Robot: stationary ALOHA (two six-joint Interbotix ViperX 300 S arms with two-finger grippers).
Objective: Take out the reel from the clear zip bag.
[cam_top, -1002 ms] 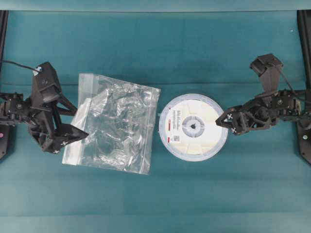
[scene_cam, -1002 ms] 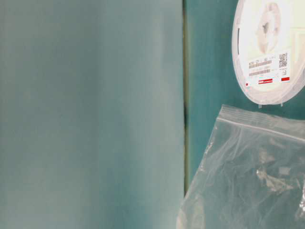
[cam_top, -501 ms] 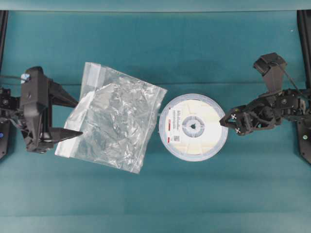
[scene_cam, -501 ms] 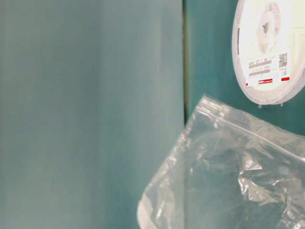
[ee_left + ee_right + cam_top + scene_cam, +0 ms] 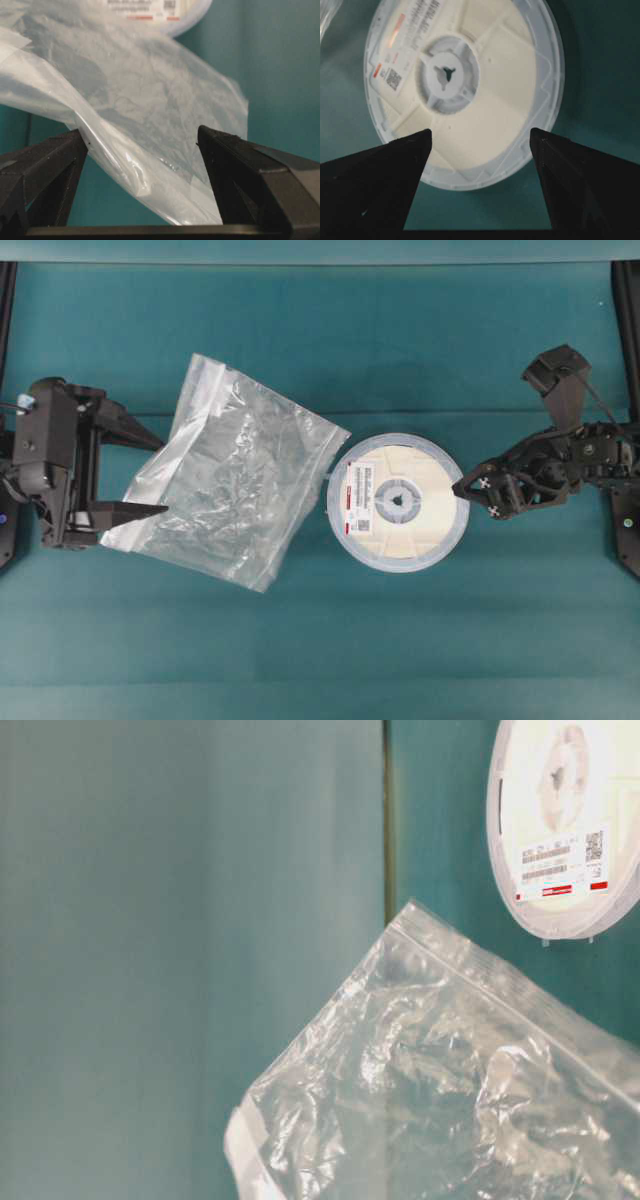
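The reel (image 5: 398,502) lies flat on the teal surface (image 5: 320,340), wholly outside the clear zip bag (image 5: 235,480), its grey hub and centre hole facing up and its white label with red marks on the side turned away from the right tool (image 5: 463,487). That right tool stands wide with nothing between its fingers; its fingertips sit just beside the reel's rim on the side opposite the bag, and whether they touch the rim cannot be told. In the right wrist view the two dark fingers (image 5: 380,180) frame the near edge of the reel (image 5: 485,115), one to each side, and the disc lies ahead of them on the surface. The left tool (image 5: 155,475) also stands wide; its two fingers reach around the nearest edge of the bag, one finger about midway along that edge and the other near its lower corner. In the left wrist view the crumpled bag (image 5: 150,115) spreads out between and ahead of the fingers (image 5: 235,165), a fold of plastic hanging in the gap between them, and the jaws are not closed on it. The bag is tilted diamond-wise, its far corner just beside the reel's rim. The table-level view shows the bag (image 5: 430,1090) crinkled and empty, with the reel (image 5: 565,820) beyond it.
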